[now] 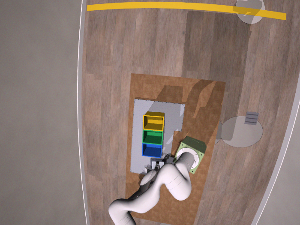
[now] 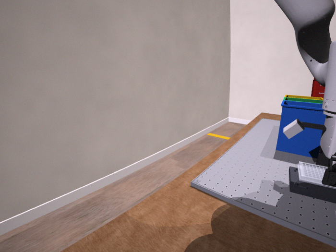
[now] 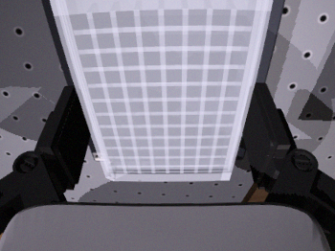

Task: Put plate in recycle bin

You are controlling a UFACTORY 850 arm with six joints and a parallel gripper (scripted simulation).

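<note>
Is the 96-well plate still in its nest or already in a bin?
Neither: the plate is held just above the black nest, gripper shut on its sides; the yellow bin holds nothing.

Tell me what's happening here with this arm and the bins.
The arm's hand is closed on the long sides of a clear 96-well plate, which sits low over its dark nest on the perforated board. Three bins stand in a row beside it: blue nearest, then green, then yellow farthest. The plate hasn't gone to any bin yet.
</note>
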